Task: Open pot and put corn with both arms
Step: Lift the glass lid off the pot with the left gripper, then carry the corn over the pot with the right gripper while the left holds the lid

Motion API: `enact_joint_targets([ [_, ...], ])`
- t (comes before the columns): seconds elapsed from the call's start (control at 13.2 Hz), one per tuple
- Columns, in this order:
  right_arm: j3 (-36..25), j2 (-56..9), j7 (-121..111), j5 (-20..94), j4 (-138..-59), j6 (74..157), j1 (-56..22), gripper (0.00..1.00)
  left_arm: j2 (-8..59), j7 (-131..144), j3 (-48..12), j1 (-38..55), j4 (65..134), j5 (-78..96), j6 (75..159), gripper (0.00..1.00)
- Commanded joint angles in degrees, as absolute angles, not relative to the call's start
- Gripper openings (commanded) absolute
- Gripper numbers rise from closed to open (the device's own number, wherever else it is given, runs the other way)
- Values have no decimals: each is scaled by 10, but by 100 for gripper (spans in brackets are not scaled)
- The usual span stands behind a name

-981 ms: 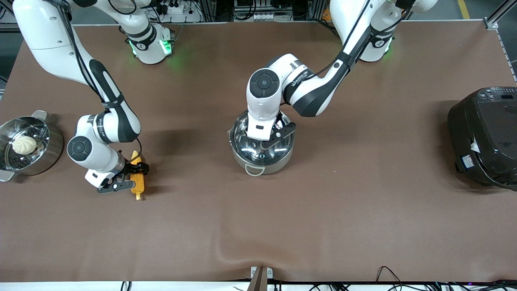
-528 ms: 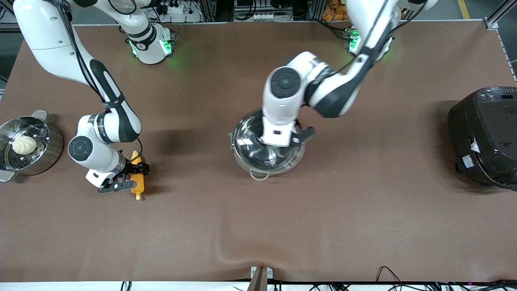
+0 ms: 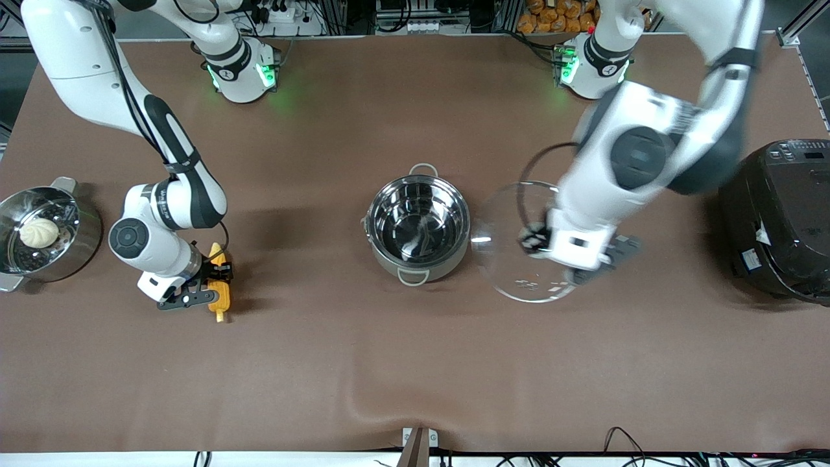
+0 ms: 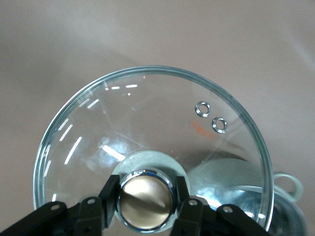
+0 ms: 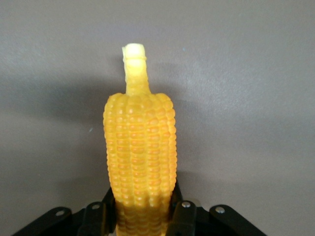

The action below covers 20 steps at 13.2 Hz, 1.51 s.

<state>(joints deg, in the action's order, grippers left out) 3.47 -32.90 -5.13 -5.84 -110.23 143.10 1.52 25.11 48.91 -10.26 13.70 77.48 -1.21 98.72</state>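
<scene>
The steel pot (image 3: pixel 418 224) stands open in the middle of the table, with nothing inside. My left gripper (image 3: pixel 548 251) is shut on the coppery knob (image 4: pixel 146 199) of the glass lid (image 3: pixel 506 259) and holds the lid in the air beside the pot, toward the left arm's end. In the left wrist view the gripper (image 4: pixel 146 197) clamps the knob from both sides, and the lid (image 4: pixel 147 118) fills the view. My right gripper (image 3: pixel 206 285) is closing on the yellow corn (image 3: pixel 220 293), low at the table toward the right arm's end. In the right wrist view, the gripper (image 5: pixel 142 214) is closing on the corn (image 5: pixel 140 147), whose stub points away.
A steel pot with a perforated insert and a white bun (image 3: pixel 39 233) stands at the right arm's end. A large black rice cooker (image 3: pixel 778 220) stands at the left arm's end, close to the left arm's elbow. The brown cloth has a wrinkle (image 3: pixel 389 405) near the front edge.
My left gripper has lifted the lid off the pot and swung it sideways toward the left arm's end, uncovering the pot. The right gripper and corn have barely shifted.
</scene>
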Motion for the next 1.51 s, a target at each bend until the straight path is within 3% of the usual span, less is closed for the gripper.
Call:
enact_joint_targets([
  [0.0, 42, -290, -44, -69, -1092, 1392, 0, 0, 228, 389, -111, 83, 805, 4, 974, 0],
  [0.38, 48, -283, -8, -55, -962, 1197, -66, 0, 232, 264, -110, 4, 862, 0, 990, 0],
  [0.6, 48, -284, 109, -25, -884, 1126, -144, 0, 234, 222, -108, -17, 905, -4, 1038, 0],
  [1.06, 48, -294, 359, -25, -840, 1107, -298, 0, 236, 183, -107, -39, 954, -5, 1091, 0],
  [1.43, 48, -386, 417, -28, -733, 1109, -376, 0, 234, 183, -108, -39, 982, -28, 1130, 0],
])
